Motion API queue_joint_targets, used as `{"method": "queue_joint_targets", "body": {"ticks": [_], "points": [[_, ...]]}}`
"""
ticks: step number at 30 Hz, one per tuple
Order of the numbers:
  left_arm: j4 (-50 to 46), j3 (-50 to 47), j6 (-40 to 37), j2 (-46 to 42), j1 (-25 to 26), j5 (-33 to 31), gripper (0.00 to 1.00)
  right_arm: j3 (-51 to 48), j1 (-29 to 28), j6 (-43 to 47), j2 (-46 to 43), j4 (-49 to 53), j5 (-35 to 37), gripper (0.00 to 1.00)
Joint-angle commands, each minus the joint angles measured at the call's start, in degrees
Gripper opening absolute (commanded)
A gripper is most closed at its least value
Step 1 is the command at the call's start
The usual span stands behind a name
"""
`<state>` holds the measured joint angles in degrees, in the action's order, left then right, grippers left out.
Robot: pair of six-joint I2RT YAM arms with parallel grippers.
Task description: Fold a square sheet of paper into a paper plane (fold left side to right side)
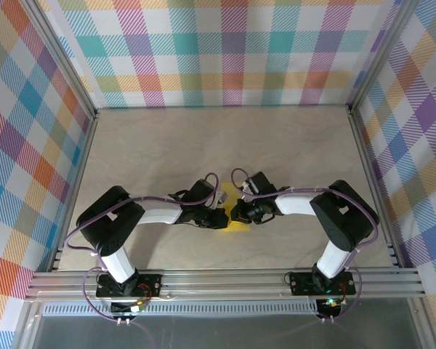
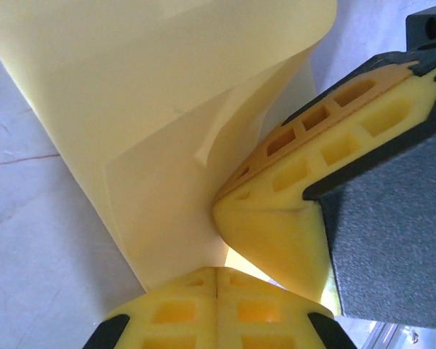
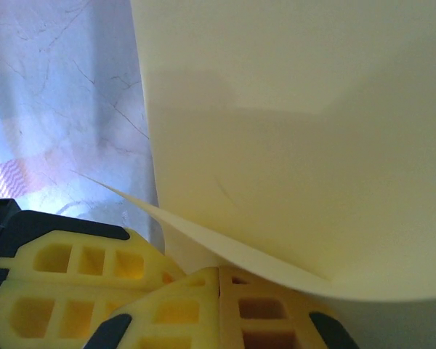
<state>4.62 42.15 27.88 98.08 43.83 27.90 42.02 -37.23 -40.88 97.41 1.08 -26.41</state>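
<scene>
Here, near the beige marbled table's [image 1: 167, 145] 6 o'clock edge, your left gripper [image 2: 216, 280] and right gripper [image 3: 219, 276], both closed, meet from 9 and 3 o'clock on the thin bright yellow square sheet of paper [image 2: 167, 109], which curls upward. You cannot tell whether either pinches it.

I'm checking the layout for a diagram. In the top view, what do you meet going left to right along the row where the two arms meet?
left arm → left fingers → paper → right fingers → right arm
</scene>
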Motion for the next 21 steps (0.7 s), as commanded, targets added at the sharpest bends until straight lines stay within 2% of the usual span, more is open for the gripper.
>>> {"method": "queue_joint_targets", "body": {"ticks": [1, 12, 21], "points": [[-6.8, -1.2, 0.1, 1.4, 0.6, -4.1, 0.0, 1.3, -0.1, 2.3, 0.8, 3.7, 3.9, 0.0], [-6.3, -2.8, 0.7, 1.0, 0.6, -4.4, 0.0, 3.5, 2.1, 4.6, 1.9, 6.0, 4.5, 0.0], [-5.9, -3.4, 1.0, 0.9, 0.6, -4.4, 0.0, 3.5, 6.4, 6.9, 2.0, 6.8, 4.6, 0.0]]}}
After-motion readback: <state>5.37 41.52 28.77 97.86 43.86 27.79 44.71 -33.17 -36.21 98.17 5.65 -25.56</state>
